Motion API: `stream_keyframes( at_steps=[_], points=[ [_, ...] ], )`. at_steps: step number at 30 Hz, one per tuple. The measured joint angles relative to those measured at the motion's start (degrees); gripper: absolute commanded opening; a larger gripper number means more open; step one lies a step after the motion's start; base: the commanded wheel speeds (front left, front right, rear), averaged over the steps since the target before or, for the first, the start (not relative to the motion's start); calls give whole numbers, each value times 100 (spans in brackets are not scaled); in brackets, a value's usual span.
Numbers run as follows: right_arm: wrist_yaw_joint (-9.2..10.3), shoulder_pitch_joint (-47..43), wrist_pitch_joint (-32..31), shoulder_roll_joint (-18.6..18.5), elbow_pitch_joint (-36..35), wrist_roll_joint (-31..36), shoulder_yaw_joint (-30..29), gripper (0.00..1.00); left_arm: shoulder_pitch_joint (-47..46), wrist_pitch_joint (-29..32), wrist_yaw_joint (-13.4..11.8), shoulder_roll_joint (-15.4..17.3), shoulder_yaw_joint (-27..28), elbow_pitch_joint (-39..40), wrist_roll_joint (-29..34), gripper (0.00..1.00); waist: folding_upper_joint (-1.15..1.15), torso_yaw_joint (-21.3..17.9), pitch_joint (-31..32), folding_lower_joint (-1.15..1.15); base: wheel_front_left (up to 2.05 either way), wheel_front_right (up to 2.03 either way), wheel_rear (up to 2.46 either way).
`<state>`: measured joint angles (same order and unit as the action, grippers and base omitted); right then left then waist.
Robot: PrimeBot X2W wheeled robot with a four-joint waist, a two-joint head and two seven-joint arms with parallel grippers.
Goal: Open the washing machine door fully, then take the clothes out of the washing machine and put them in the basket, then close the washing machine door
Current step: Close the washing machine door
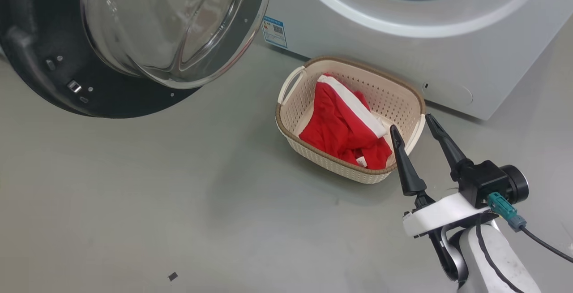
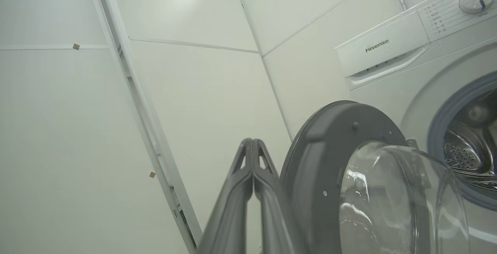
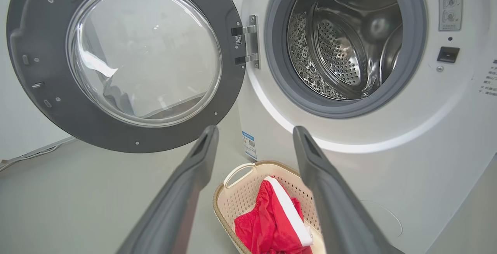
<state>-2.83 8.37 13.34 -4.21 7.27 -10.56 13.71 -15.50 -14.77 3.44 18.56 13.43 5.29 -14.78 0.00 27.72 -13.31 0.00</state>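
- On floor (image 1: 179,194) by washing machine (image 1: 358,37): clothes (image 1: 344,127) inside basket (image 1: 358,175), drum (image 3: 341,52) empty
- washing machine door (image 3: 35,32) wide open, closing remains
- right gripper (image 1: 412,122) fingers spread, empty; left gripper (image 2: 252,142) fingers pressed together

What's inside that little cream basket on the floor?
A crumpled bright red fabric garment with a white band lies in the cream perforated basket. It covers most of the bottom, so anything underneath is hidden.

In the head view the top edge cuts off the door (image 1: 36,60) and the washing machine (image 1: 358,46) opening. One finger of the right gripper (image 1: 411,122) hides part of the basket (image 1: 322,161) rim. The sticker (image 1: 274,32) print is too small to read.
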Motion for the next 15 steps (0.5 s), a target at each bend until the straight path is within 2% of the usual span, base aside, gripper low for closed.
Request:
stream_keyframes(
  at_steps=[5, 12, 15],
  points=[
    [0, 210, -63, -78, -112, 65, 34, 100, -435, 102, 92, 489, 697, -318, -481, 0, 0, -109, -327, 0, 0, 0, 0],
    [-5, 417, -68, -138, -126, 107, 53, 100, -1090, 492, 140, 837, 1470, -1178, -1377, 0, 0, -331, -693, 0, 0, 0, 0],
    [-5, 456, -87, -163, -127, 109, 53, 100, -1418, 814, 140, 870, 1727, -1707, -1937, 0, 0, -433, -798, 0, 0, 0, 0]
  ],
)
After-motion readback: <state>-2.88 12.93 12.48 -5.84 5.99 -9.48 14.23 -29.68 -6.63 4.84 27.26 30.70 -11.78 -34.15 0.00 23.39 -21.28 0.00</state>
